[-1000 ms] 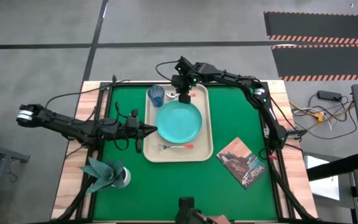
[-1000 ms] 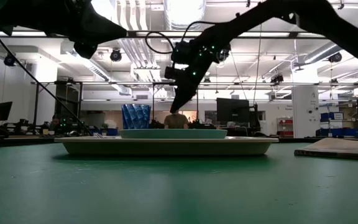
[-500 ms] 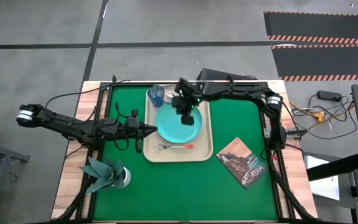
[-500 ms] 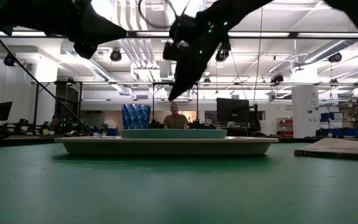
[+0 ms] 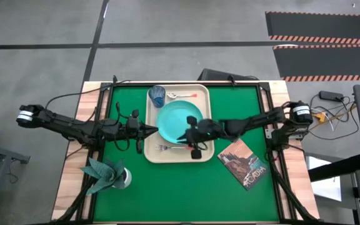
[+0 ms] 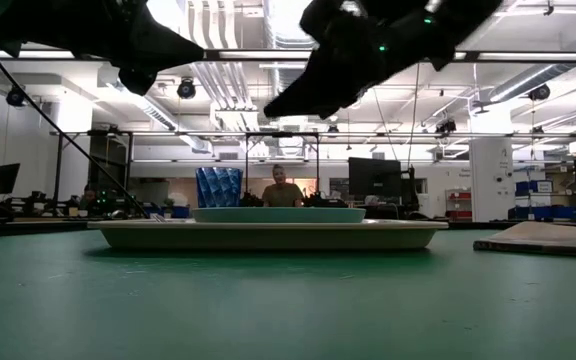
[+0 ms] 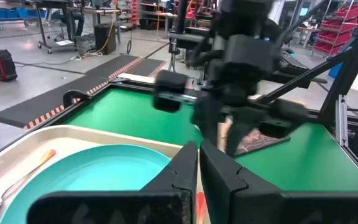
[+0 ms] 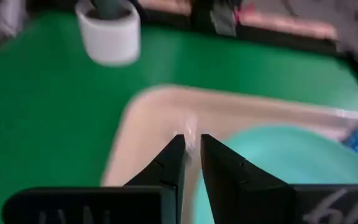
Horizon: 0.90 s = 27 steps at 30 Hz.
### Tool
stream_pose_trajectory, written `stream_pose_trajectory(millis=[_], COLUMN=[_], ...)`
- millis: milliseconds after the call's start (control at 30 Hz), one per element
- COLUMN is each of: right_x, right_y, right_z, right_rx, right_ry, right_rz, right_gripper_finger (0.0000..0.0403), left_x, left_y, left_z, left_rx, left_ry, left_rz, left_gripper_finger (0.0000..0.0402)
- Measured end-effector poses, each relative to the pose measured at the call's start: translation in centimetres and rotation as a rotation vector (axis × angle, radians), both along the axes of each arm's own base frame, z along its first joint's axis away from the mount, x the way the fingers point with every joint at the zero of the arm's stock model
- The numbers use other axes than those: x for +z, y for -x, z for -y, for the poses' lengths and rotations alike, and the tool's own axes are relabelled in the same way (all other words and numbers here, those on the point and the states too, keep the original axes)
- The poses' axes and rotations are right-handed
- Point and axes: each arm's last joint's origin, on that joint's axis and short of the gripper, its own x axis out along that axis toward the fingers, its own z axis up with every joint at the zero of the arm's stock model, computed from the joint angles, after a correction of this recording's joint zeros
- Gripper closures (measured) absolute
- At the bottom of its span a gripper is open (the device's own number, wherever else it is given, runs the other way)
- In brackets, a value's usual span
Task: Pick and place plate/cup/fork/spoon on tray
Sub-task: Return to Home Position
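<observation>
The beige tray lies mid-table and also shows in the low view. On it are the turquoise plate, the blue cup at its far left corner, the spoon along its far end, and the fork along its near end. My right gripper hovers above the plate's near rim, shut and empty, and shows high above the tray in the low view. My left gripper is shut and empty at the tray's left rim.
A white pot with a teal-leaved plant stands at the near left and also shows in the right wrist view. A brown book lies right of the tray. A person shows in the room beyond the table.
My right gripper has risen from the tray's far end, beside the spoon, and swung toward the table's near edge, across the plate to its near rim. The arm now reaches in from the table's right. The spoon stays at the tray's far end.
</observation>
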Motion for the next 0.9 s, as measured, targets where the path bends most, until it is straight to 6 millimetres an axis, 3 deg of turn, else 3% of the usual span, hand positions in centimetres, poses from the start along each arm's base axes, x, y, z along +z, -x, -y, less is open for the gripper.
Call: stream_pose_trajectory(millis=[133,333,733,900], right_x=[-1.1,-2.0,0.5,1.1], right_y=[1.4,2.9,5.1,6.0], right_z=[-1.8,-3.1,-6.4,-6.8], right_rx=[-0.002,-0.042,0.032,0.051], right_ry=[-0.022,-0.003,0.09,0.129], right_rz=[0.105,0.108,0.214,0.234], right_gripper_finger=[0.036,0.036,0.036,0.036], left_x=[0.0,0.0,0.0,0.0], left_y=[0.0,0.0,0.0,0.0], left_z=[0.0,0.0,0.0,0.0], left_rx=[0.0,0.0,0.0,0.0], left_ry=[0.0,0.0,-0.001,-0.001], left_rz=[0.0,0.0,-0.001,-0.003], left_gripper_finger=[0.0398,0.0398,0.0398,0.0398])
